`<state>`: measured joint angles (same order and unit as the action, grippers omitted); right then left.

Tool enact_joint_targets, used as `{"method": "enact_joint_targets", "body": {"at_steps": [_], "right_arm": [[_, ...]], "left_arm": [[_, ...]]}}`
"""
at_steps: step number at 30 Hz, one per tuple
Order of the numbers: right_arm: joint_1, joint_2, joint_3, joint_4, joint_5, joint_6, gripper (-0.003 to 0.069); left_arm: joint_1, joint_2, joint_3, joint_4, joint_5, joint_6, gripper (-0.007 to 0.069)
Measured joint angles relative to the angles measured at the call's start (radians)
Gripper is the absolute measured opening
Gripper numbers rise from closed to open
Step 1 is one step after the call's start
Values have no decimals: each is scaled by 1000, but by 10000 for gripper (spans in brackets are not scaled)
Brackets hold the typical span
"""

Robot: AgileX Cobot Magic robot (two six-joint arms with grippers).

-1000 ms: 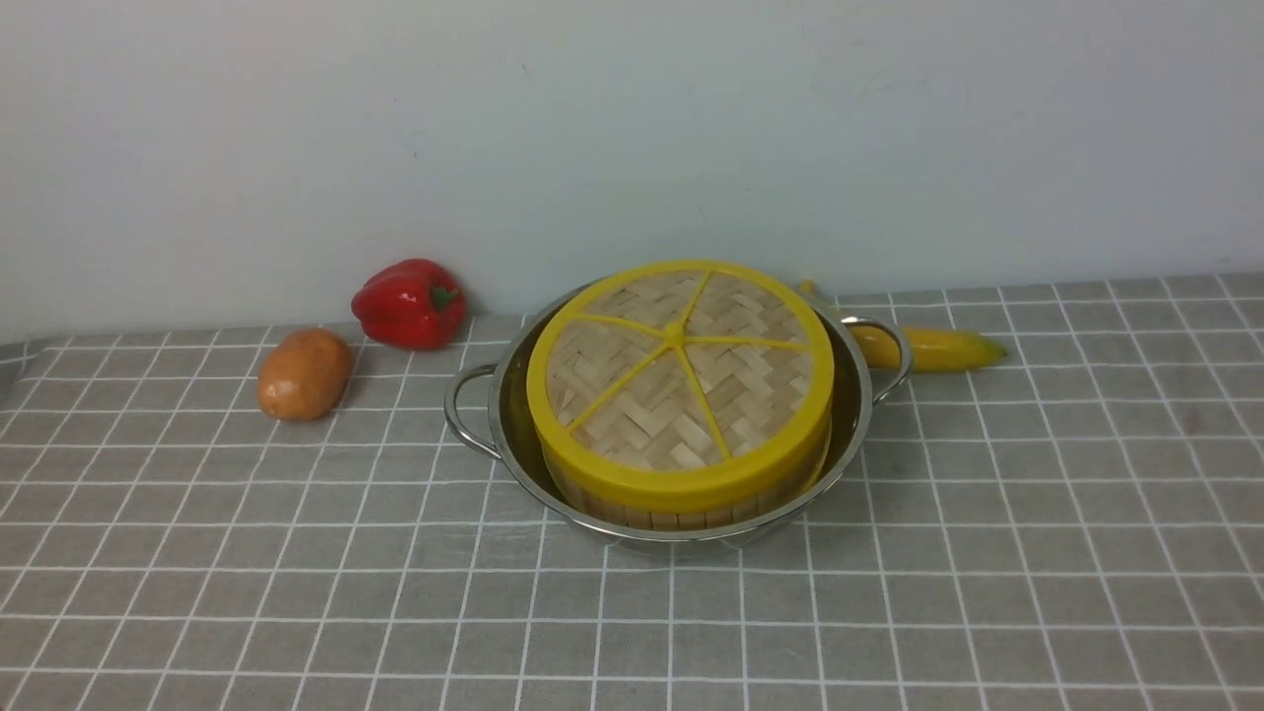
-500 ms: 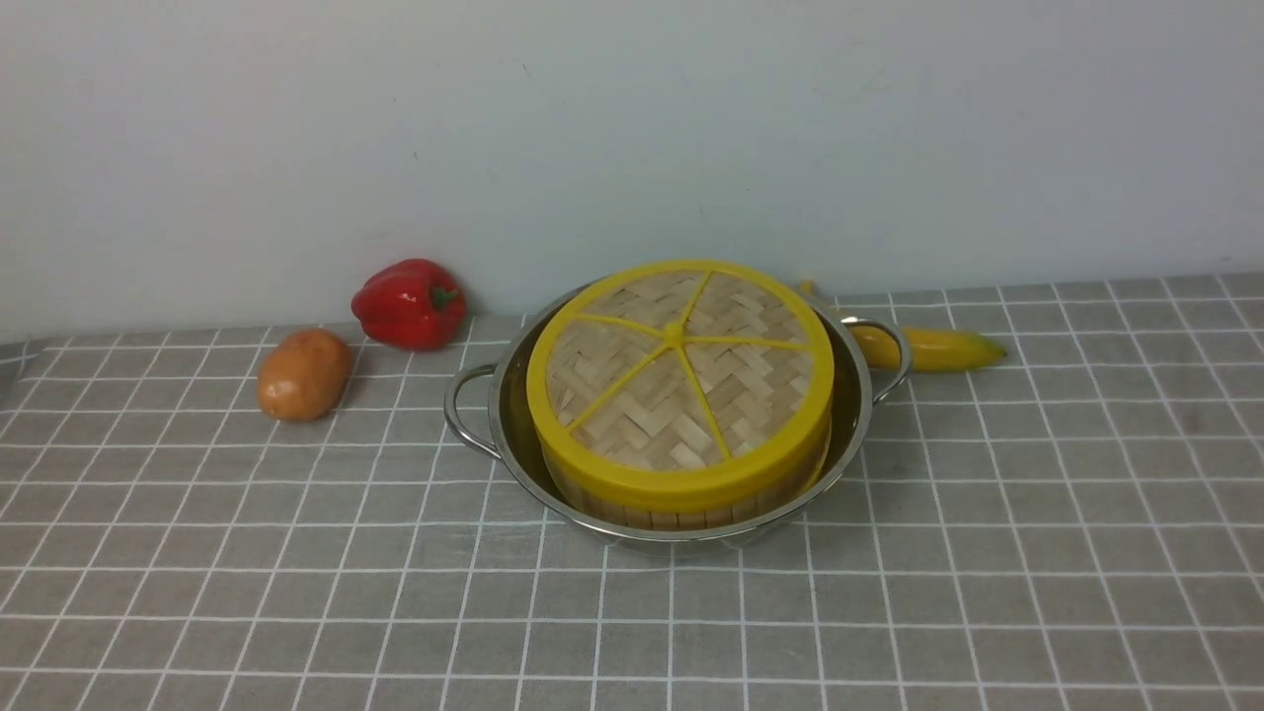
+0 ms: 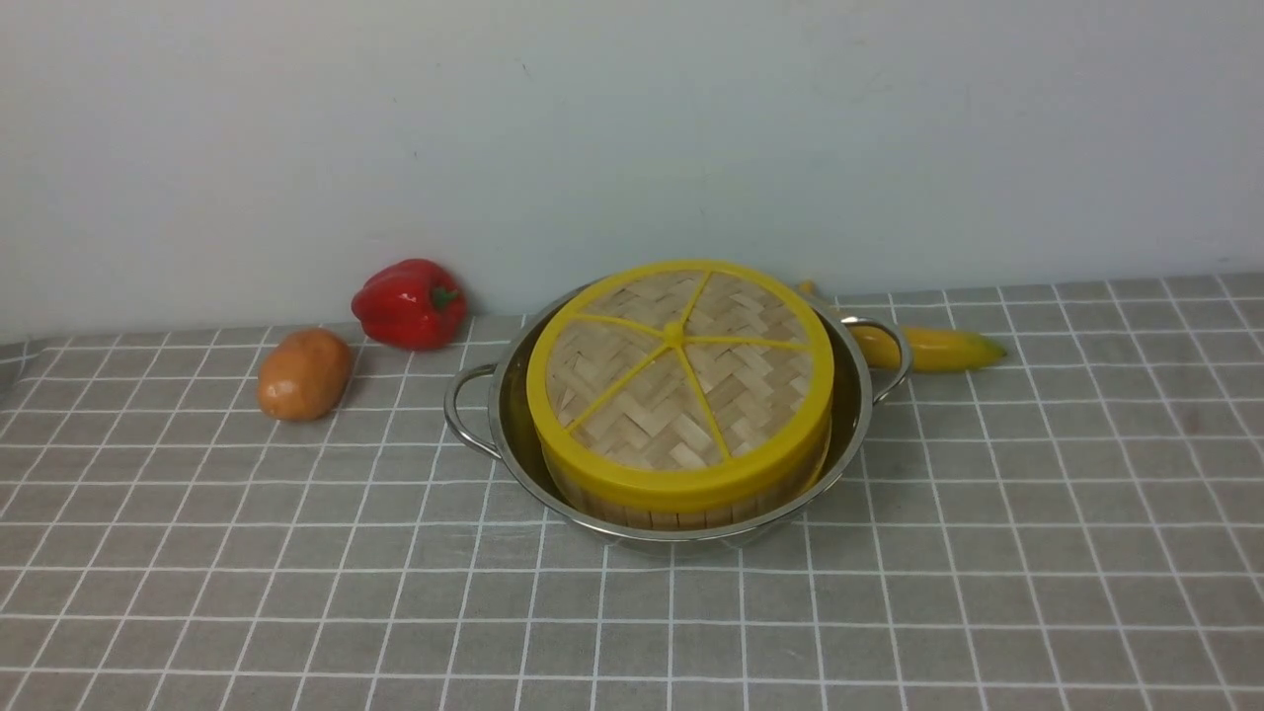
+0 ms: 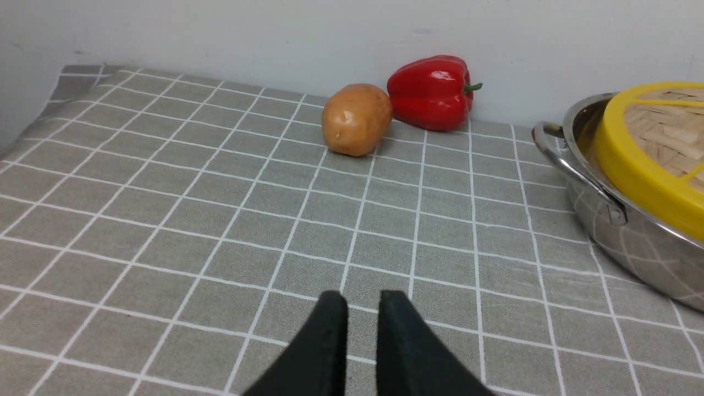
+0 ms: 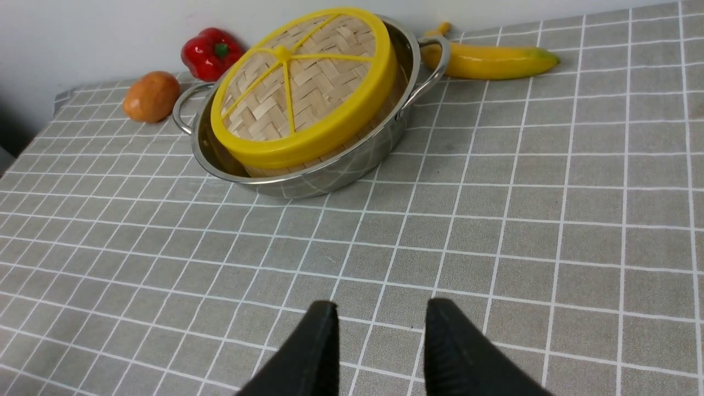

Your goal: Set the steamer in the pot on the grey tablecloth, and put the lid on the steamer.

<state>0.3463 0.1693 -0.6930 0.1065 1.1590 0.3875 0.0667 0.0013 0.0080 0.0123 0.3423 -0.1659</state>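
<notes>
Grey tablecloth (image 3: pixel 296 553): spread flat under all the objects, ruled with a white grid, running up to a pale wall (image 3: pixel 632 128).

Pot (image 3: pixel 681 537): shiny steel, wide and shallow, standing upright on the cloth; one loop handle (image 3: pixel 462 413) on the left side, another (image 3: pixel 894 346) on the right.

Steamer (image 3: pixel 664 517): sits inside the pot, a strip of its slatted side visible below the lid. Lid (image 3: pixel 632 395): on top of the steamer, covering it; woven face up, yellow rim around it, five spokes meeting at the hub.

Banana (image 3: pixel 938 350): lying on the cloth beside the pot's right handle, partly hidden behind it; green tip pointing right.

Red pepper (image 3: pixel 409 304): on the cloth near the wall, left of the pot and apart from it.

Brown potato-like item (image 3: pixel 304 374): left of the pepper and a little nearer the robot.

Arm pose: neither arm appears in the front view. Left gripper (image 4: pixel 363 300): seen in its wrist view, fingers parted by a narrow gap, bare cloth between them; holding nothing, aimed out over the cloth, well apart from the pot. Right gripper (image 5: pixel 382 305): fingers parted by a wider gap, also gripping nothing; aimed over the cloth, clear of pot and banana. Arm joints out of view; their bend cannot be told.
</notes>
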Motion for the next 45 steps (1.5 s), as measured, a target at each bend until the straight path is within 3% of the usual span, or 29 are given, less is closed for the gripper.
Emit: {"method": "enact_joint_targets", "body": {"at_steps": [11,13,21,25,32,45], "right_arm": [[-3,0,0,-6,0,-7,240],[-39,-2,2,-33,-18,-35,240],[-362,-112,242,-183,-499,-146,240],[-415,-165,425,-187,-648,-153,240],[-369,-166,652,-187,-887,-157,240],[-338,-166,700,-168,-898,-157,240]], "left_arm": [[0,0,0,-3,0,8,96],[0,0,0,-3,0,8,96],[0,0,0,-3,-1,9,118],[0,0,0,-3,-2,9,128],[0,-2,0,-3,-3,9,139],[0,-2,0,-3,-3,10,159]]}}
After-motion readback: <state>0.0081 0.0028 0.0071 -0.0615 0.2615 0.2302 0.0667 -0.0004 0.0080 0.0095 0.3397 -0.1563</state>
